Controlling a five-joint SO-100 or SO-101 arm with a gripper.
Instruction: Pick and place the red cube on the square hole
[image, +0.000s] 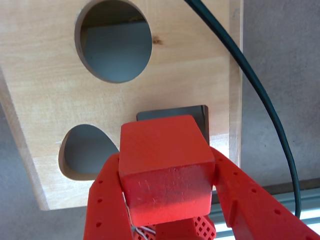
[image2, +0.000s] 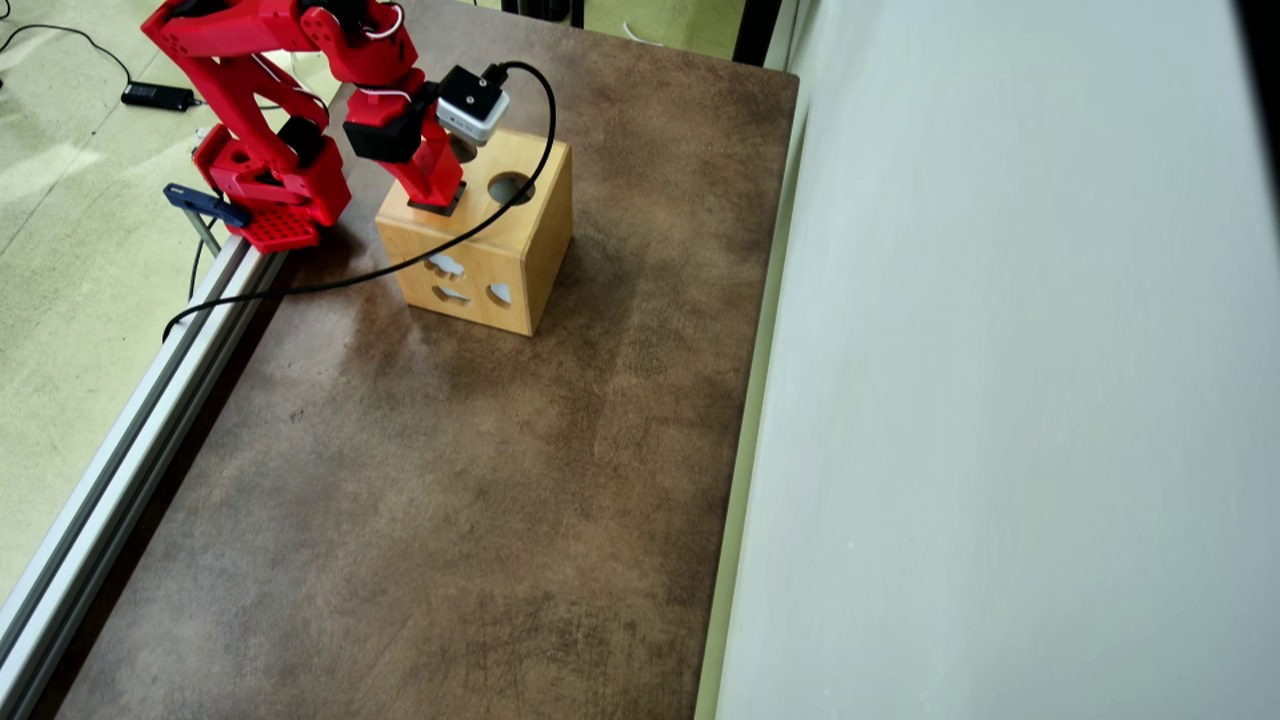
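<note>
Lowering squarely is what the step calls for: the small bright red cube (image: 164, 167) is best kept with its edges parallel to the dark square hole (image: 200, 117) in the light wooden shape-sorter box (image: 50, 100) before being let go. The red claw (image: 167, 200) is closed just to the cube's width, gripping it by both sides, directly above the hole and partly covering it.
</note>
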